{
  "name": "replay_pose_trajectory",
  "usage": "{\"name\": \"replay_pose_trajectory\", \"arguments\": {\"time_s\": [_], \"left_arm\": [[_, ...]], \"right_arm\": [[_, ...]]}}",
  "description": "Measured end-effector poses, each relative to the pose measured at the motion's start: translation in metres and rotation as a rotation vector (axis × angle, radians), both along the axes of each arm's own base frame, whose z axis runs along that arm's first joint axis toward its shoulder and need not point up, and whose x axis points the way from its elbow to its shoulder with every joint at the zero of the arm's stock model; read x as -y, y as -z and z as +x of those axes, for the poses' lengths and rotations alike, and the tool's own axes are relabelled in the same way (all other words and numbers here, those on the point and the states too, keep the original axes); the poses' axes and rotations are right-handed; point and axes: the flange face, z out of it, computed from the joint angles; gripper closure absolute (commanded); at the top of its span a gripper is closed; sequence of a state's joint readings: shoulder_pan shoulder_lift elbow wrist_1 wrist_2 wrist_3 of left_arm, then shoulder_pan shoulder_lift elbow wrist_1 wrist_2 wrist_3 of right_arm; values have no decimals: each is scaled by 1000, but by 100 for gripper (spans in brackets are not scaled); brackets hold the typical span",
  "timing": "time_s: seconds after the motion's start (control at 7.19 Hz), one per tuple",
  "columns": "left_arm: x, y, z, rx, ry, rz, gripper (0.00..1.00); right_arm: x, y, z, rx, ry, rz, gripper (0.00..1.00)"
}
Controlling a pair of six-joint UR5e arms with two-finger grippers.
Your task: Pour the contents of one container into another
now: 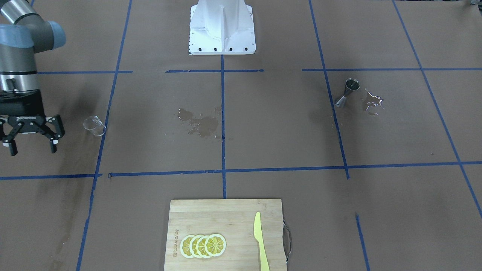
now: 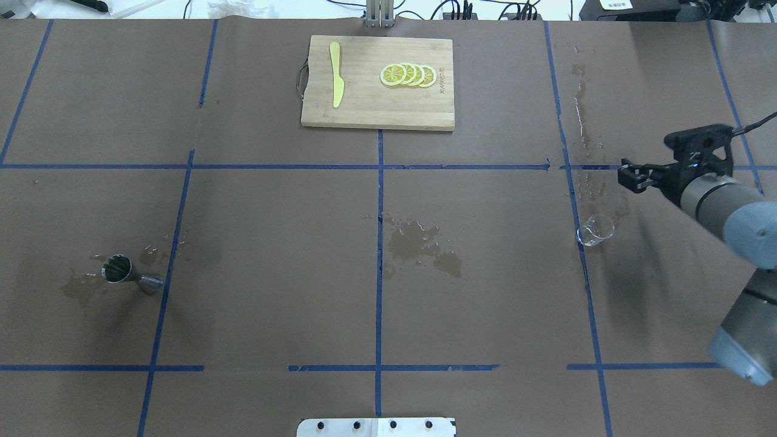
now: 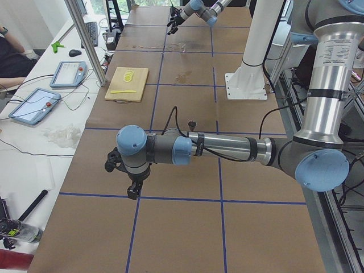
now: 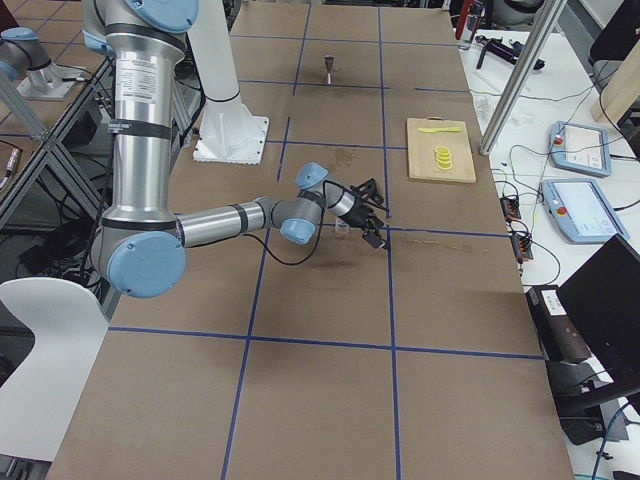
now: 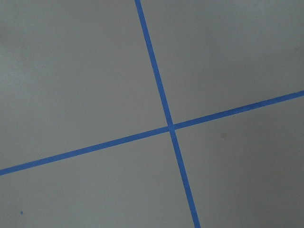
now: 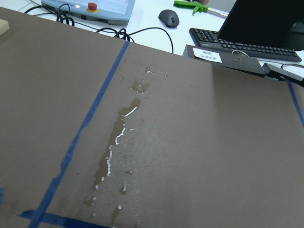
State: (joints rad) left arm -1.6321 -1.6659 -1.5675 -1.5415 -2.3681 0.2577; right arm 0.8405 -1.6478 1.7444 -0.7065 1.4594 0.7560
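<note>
The clear glass cup stands on the brown paper on the robot's right side; the overhead view shows this cup next to a blue tape line. My right gripper hangs open and empty, a little beyond the cup and apart from it; seen from overhead, the right gripper points across the table. Far off on the robot's left side, the steel jigger stands upright, also visible from above. My left gripper shows only in the exterior left view, raised over bare paper; whether it is open I cannot tell.
A wooden cutting board with lemon slices and a yellow knife lies at the table's far edge. Wet patches lie mid-table, beside the jigger, and as a streak near the right gripper. The white robot base stands between the arms.
</note>
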Motion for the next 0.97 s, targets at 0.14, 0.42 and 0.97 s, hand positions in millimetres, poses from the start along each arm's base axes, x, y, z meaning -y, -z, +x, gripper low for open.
{"name": "replay_pose_trajectory", "arguments": {"time_s": [0.14, 0.42, 0.97], "left_arm": [[0, 0, 0, 0, 0, 0, 0], [0, 0, 0, 1, 0, 0, 0], [-1, -2, 0, 2, 0, -4, 0]], "right_arm": [[21, -7, 55, -8, 77, -48, 0], [53, -11, 160, 9, 222, -177, 0], [52, -34, 273, -24, 401, -482, 0]]}}
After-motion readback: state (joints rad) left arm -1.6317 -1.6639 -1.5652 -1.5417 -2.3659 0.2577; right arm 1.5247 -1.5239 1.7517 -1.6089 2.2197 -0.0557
